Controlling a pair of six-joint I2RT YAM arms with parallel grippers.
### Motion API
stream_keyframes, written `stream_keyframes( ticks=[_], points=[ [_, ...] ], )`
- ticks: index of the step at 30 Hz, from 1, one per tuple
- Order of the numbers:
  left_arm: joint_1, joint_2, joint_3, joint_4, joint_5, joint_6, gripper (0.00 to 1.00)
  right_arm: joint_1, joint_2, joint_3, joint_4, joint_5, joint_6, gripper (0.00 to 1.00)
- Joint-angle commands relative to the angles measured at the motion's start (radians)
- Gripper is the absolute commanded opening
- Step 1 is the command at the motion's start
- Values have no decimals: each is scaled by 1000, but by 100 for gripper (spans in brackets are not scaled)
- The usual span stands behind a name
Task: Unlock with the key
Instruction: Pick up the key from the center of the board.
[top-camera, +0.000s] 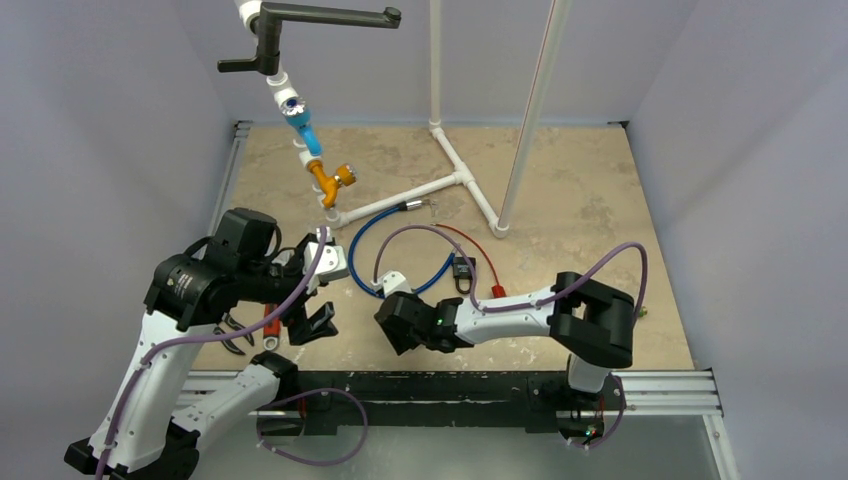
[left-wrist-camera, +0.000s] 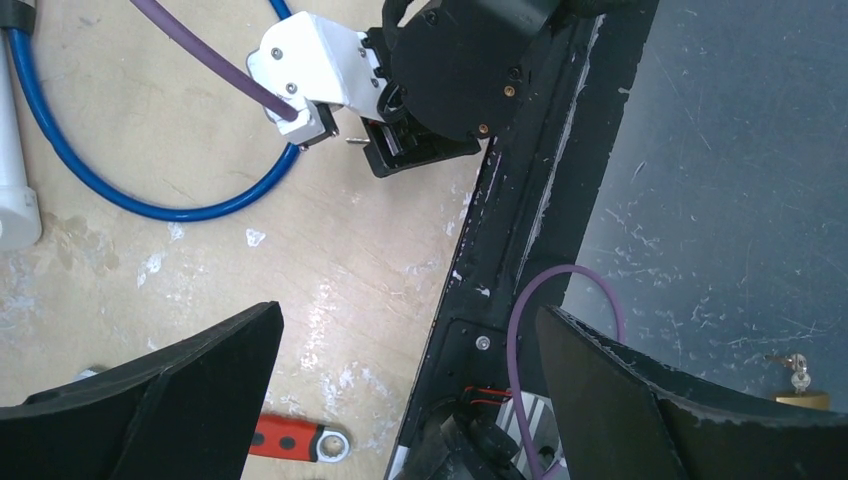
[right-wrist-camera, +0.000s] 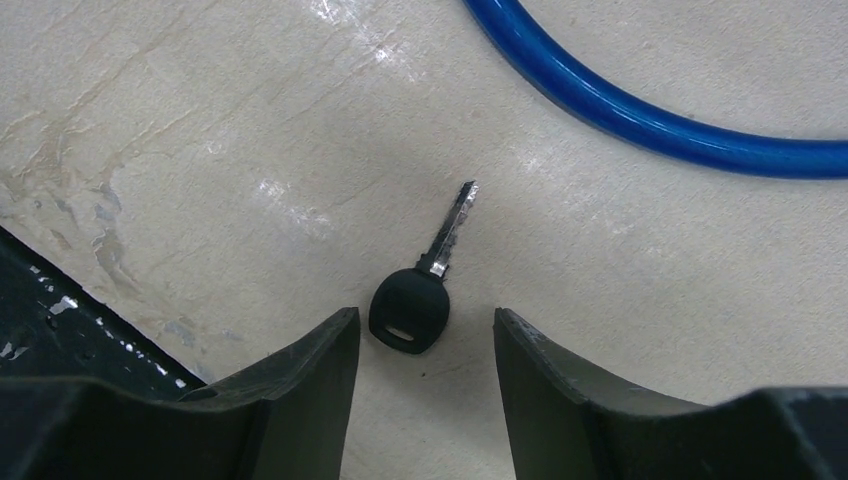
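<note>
A key (right-wrist-camera: 412, 308) with a black head and silver blade lies flat on the beige tabletop. My right gripper (right-wrist-camera: 423, 320) is open and low over it, with the key's head just ahead of the gap between the fingertips and nothing held. In the top view the right gripper (top-camera: 390, 324) covers the key. A small black padlock (top-camera: 462, 269) lies to its right, by the blue cable loop (top-camera: 366, 262). My left gripper (top-camera: 318, 322) is open and empty, hovering at the near table edge; the left wrist view shows its wide-apart fingers (left-wrist-camera: 160, 395) and the right gripper (left-wrist-camera: 405, 150).
A white pipe frame (top-camera: 452, 180) stands at the back with a blue and orange fitting (top-camera: 330, 178). A red cable (top-camera: 484, 258) runs by the padlock. A red-handled wrench (left-wrist-camera: 295, 439) lies near the left arm. The black base rail (top-camera: 450, 385) borders the near edge.
</note>
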Motion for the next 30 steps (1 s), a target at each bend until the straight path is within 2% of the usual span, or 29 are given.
stream_keyframes(
  ticks=[1, 8, 17, 22, 26, 30],
  points=[
    [6, 5, 39, 5, 26, 13, 100, 19, 28, 40, 6, 20, -7, 49],
    [6, 9, 40, 4, 29, 16, 100, 42, 58, 39, -31, 60, 10, 40],
    [0, 9, 34, -39, -71, 102, 100, 43, 42, 21, -24, 92, 12, 16],
    [0, 17, 22, -42, -67, 182, 100, 45, -90, -47, 12, 103, -62, 6],
    [1, 25, -21, 8, -65, 252, 100, 45, -232, -108, 28, 93, -143, 5],
    [-2, -3, -125, 112, -59, 381, 100, 49, -372, -139, 21, 46, -206, 6]
  ],
)
